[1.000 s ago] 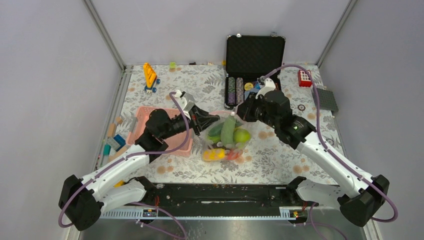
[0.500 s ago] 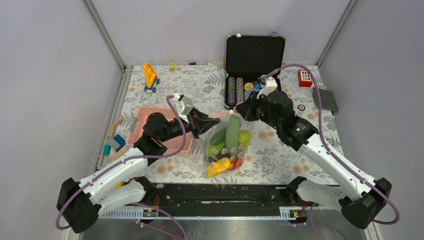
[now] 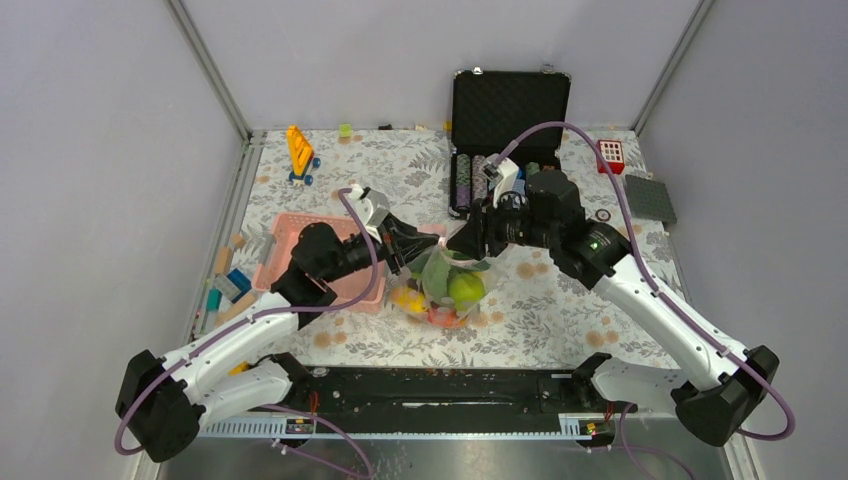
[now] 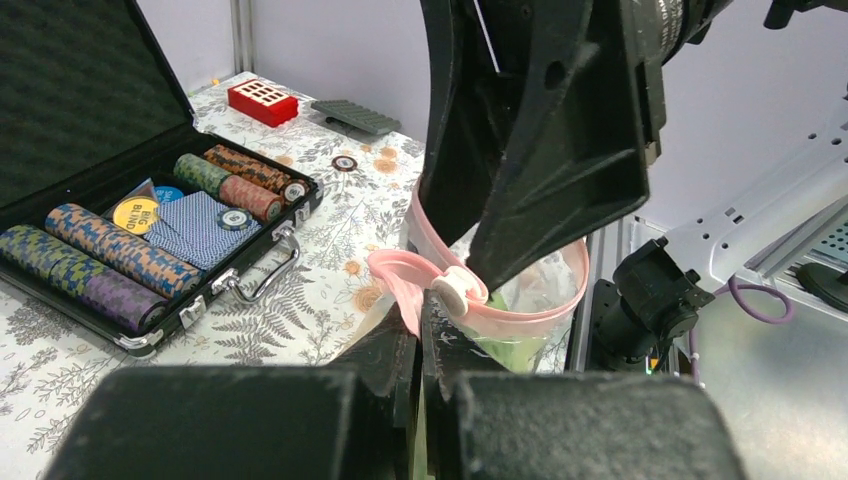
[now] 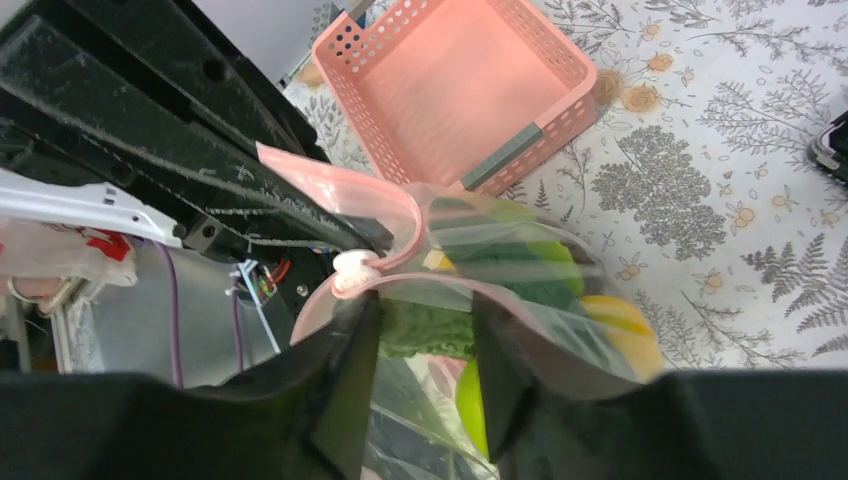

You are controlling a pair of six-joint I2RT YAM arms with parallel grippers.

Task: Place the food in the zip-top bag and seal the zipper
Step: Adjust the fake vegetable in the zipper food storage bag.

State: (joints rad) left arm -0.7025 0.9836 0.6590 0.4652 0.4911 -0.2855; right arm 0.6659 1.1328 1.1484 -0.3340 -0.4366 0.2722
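Observation:
The clear zip-top bag (image 3: pixel 446 285) hangs between my two grippers with its mouth up. It holds the food: a green fruit (image 3: pixel 465 288), yellow citrus (image 3: pixel 408 298) and a red-orange piece (image 3: pixel 445 317). My left gripper (image 4: pixel 420 312) is shut on the pink zipper (image 4: pixel 400 272) beside its white slider (image 4: pixel 455 291). My right gripper (image 5: pixel 425 330) is open, its fingers (image 5: pixel 352 345) spread at the bag's mouth with the pink strip (image 5: pixel 500 290) curving across them. Below them I see the green leafy piece (image 5: pixel 430 328), the cucumber (image 5: pixel 520 270) and the citrus (image 5: pixel 620 330). The mouth gapes in a loop.
The pink basket (image 3: pixel 290 240) stands empty to the left of the bag. The open black case (image 3: pixel 510 100) with poker chips (image 4: pixel 110 265) is behind. A red block (image 3: pixel 609 155), a grey plate (image 3: pixel 650 198), a yellow toy (image 3: pixel 300 150) and small blocks (image 3: pixel 225 280) lie around the edges.
My right gripper has moved left, close to the left gripper. The bag, earlier stretched out between them, now bunches and hangs, with the food gathered at its bottom.

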